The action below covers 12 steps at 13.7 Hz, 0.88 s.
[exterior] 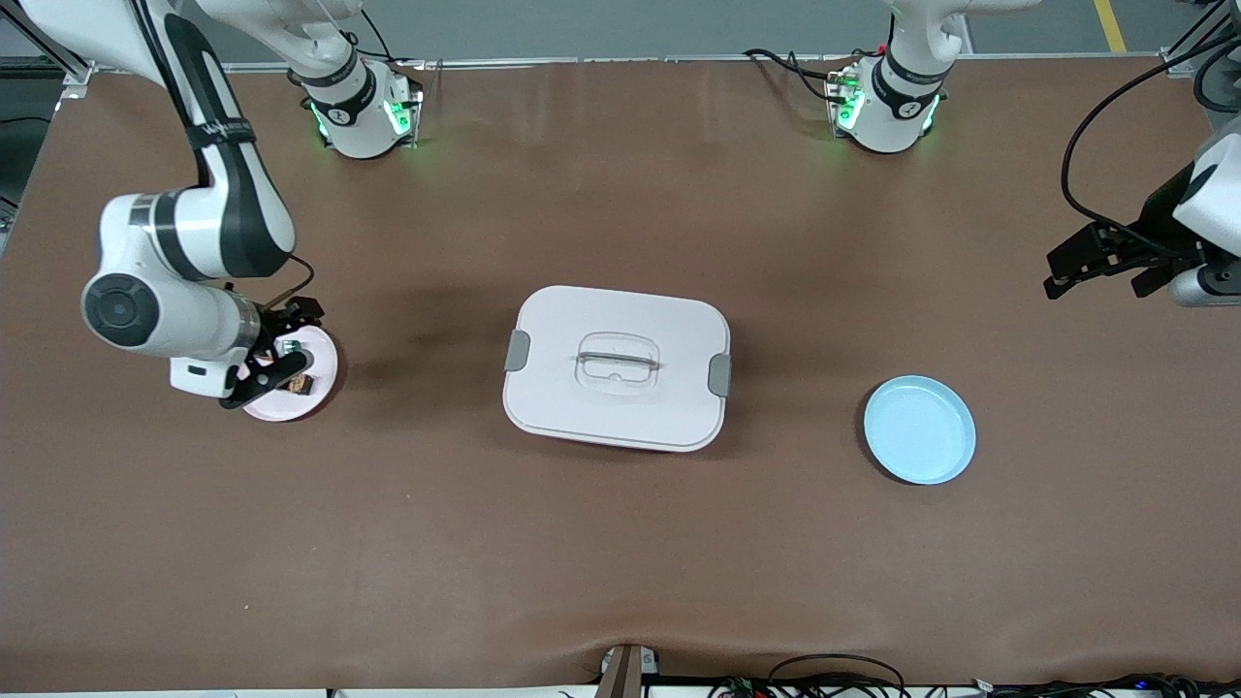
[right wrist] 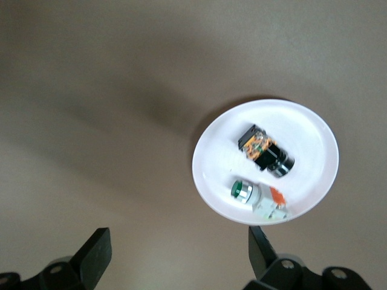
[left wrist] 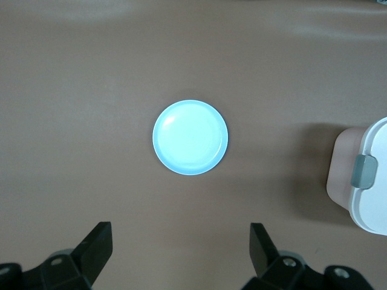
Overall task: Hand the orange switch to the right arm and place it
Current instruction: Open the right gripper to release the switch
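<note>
The orange switch, a small black block with an orange centre, lies on a small white plate at the right arm's end of the table. In the front view the switch shows at the plate's nearer edge. My right gripper hangs open and holds nothing. It is well above that plate, and in the front view it partly covers the plate. My left gripper waits open in the air at the left arm's end, and nothing lies between its fingers.
A white, green and red piece lies beside the switch on the same plate. A white lidded box with grey clasps stands mid-table. A light blue plate lies toward the left arm's end; the left wrist view shows this blue plate and the box's corner.
</note>
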### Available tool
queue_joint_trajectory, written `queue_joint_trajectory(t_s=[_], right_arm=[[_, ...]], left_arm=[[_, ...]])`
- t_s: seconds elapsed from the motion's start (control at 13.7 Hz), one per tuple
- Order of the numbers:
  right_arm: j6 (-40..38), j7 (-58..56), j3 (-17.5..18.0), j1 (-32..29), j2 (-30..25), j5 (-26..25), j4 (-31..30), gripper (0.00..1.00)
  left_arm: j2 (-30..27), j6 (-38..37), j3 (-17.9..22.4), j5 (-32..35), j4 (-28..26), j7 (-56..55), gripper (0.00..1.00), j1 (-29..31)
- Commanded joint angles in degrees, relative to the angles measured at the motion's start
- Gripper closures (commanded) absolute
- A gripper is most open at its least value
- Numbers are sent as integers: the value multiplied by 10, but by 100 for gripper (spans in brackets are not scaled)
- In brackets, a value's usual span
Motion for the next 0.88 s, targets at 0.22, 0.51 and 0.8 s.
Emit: queue_joint_trajectory(t_s=[0.22, 0.51, 0.8], right_arm=[[-79, 118, 6, 1, -37, 15, 52, 0], [-100, 141, 0, 10, -52, 23, 63, 0], [-137, 176, 0, -9, -74, 44, 65, 0]], left_arm=[[6, -13, -2, 4, 15, 5, 0, 5], [6, -13, -2, 4, 15, 7, 0, 5], [6, -13, -1, 4, 15, 9, 0, 5]])
